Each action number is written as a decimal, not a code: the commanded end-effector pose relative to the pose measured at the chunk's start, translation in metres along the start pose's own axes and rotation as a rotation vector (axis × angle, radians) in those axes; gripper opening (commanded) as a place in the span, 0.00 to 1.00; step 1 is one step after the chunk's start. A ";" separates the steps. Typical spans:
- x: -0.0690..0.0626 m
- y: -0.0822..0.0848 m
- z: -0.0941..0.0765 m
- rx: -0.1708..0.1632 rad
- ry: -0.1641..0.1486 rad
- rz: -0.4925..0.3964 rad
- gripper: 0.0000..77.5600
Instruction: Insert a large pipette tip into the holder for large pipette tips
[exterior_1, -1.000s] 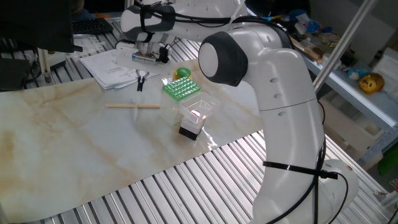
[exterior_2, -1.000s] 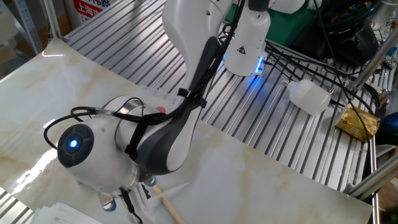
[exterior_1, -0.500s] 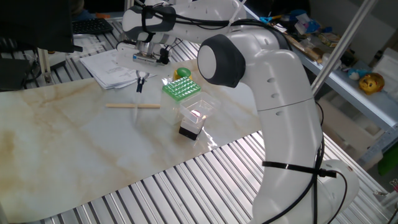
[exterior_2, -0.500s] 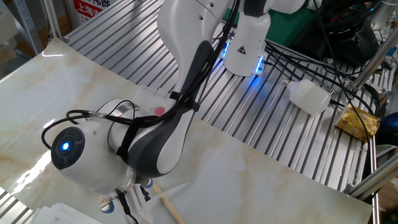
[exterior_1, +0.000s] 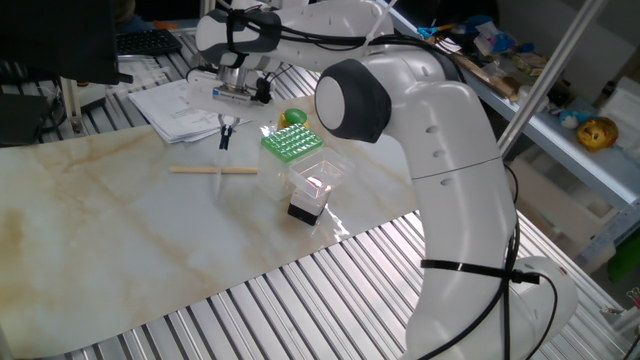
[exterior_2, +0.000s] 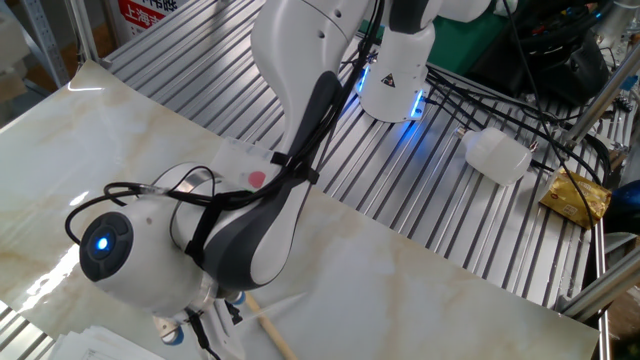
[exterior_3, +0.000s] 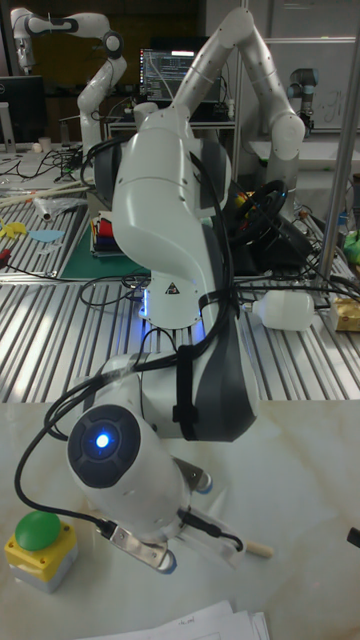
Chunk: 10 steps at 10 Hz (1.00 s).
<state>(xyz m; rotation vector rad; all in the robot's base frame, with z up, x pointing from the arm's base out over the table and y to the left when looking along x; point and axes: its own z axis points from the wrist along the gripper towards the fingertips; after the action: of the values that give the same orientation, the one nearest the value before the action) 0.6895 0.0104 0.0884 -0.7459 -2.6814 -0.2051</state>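
Looking at the marble-patterned bench (exterior_1: 120, 230), you see the white two-finger gripper (exterior_1: 226, 131) hanging just above it, near the white papers (exterior_1: 180, 108). Its jaws are together. The tan wooden stick (exterior_1: 213, 171) lies at about 6 o'clock from them, and the green square tip holder (exterior_1: 291, 141) at 3 o'clock. The clear tip itself is too faint to locate.

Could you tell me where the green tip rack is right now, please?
In one fixed view, the rack stands mid-table, right of the wooden stick and just behind the clear box.
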 end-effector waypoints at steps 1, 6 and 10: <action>0.000 0.000 -0.002 0.001 -0.001 0.000 0.00; 0.000 0.000 -0.002 0.001 -0.001 0.001 1.00; 0.000 0.000 -0.002 0.001 -0.001 0.001 1.00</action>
<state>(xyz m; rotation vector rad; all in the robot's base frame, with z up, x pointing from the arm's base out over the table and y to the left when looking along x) 0.6894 0.0104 0.0880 -0.7451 -2.6797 -0.2044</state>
